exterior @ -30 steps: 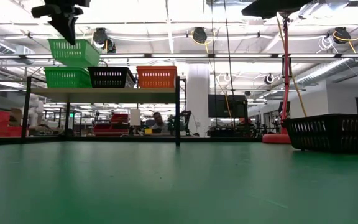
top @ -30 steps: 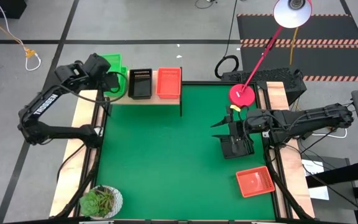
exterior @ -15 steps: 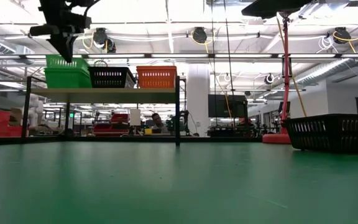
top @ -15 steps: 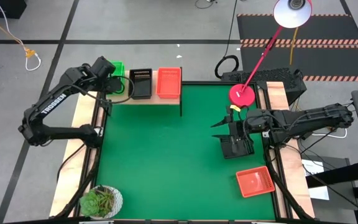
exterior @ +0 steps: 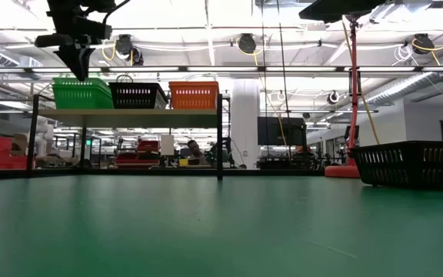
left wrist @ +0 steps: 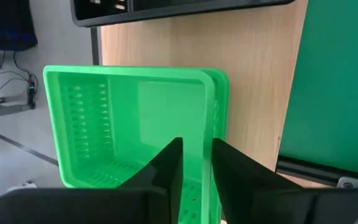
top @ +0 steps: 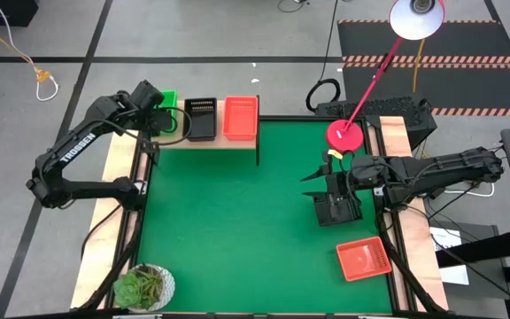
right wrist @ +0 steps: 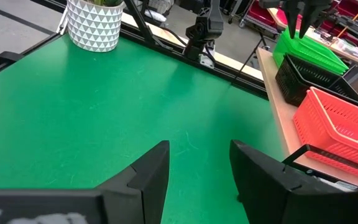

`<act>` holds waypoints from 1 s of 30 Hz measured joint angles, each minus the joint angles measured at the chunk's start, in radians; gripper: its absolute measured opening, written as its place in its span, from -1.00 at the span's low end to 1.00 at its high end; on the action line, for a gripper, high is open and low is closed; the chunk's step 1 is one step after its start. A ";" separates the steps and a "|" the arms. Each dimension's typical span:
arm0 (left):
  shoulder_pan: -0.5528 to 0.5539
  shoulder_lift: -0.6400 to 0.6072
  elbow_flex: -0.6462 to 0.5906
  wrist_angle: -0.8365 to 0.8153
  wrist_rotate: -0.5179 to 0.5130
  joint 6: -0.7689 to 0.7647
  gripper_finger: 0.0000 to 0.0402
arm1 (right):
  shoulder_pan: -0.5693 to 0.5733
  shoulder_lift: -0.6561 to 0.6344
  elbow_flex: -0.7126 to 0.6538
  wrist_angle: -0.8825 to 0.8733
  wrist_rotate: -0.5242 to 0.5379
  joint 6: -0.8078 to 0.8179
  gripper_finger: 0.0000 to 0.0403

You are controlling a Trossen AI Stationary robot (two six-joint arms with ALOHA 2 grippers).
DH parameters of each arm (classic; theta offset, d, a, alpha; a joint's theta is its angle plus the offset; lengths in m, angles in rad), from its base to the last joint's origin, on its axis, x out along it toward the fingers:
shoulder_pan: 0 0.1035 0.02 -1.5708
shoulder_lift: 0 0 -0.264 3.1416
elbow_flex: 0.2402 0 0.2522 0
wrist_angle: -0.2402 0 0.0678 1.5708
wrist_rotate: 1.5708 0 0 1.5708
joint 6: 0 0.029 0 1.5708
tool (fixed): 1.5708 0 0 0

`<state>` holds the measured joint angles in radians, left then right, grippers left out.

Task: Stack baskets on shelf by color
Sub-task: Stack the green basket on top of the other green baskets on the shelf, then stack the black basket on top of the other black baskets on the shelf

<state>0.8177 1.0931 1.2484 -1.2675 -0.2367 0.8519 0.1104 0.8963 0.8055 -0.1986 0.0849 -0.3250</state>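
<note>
The green basket (left wrist: 129,130) is seen nested at the shelf's (top: 237,142) ten-o'clock end, its rim between the left claw's (left wrist: 196,163) slightly parted fingers; the empty right claw (right wrist: 199,163) is held apart at three o'clock.

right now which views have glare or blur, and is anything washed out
Low view: bright ceiling lights wash out the top, and the nearest stretch of green mat is soft. High view: the lamp head is blown out white. Left wrist view: the left end effector sits dark and soft-edged against the sharper green basket. Right wrist view: evenly lit, no strong glare.
</note>
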 joint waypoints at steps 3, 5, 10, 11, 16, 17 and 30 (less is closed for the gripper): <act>0.000 0.000 0.000 0.004 0.000 -0.014 -0.46 | 0.000 0.000 0.000 0.000 0.000 0.001 -0.18; 0.000 -0.002 0.000 0.014 0.000 -0.040 -0.35 | 0.000 0.000 0.000 0.000 0.000 0.010 -0.18; -0.023 -0.022 0.000 0.020 -0.019 -0.096 -0.08 | 0.000 0.000 0.000 0.000 0.000 0.034 -0.18; -0.035 -0.029 0.000 0.021 -0.025 -0.116 -0.05 | 0.000 0.000 0.000 0.000 -0.001 0.039 -0.18; -0.124 -0.072 0.000 0.032 -0.033 -0.251 -0.01 | 0.000 0.000 0.000 0.000 0.016 0.092 -0.18; -0.150 -0.081 0.000 0.038 -0.033 -0.294 -0.02 | 0.000 0.001 0.000 0.000 0.035 0.112 -0.18; -0.624 -0.103 -0.011 0.155 -0.122 -0.886 -0.46 | 0.010 0.081 0.000 -0.098 0.128 0.436 -0.18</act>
<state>0.1932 0.9898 1.2374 -1.1123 -0.3585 -0.0341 0.1206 0.9768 0.8051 -0.2965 0.2130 0.1114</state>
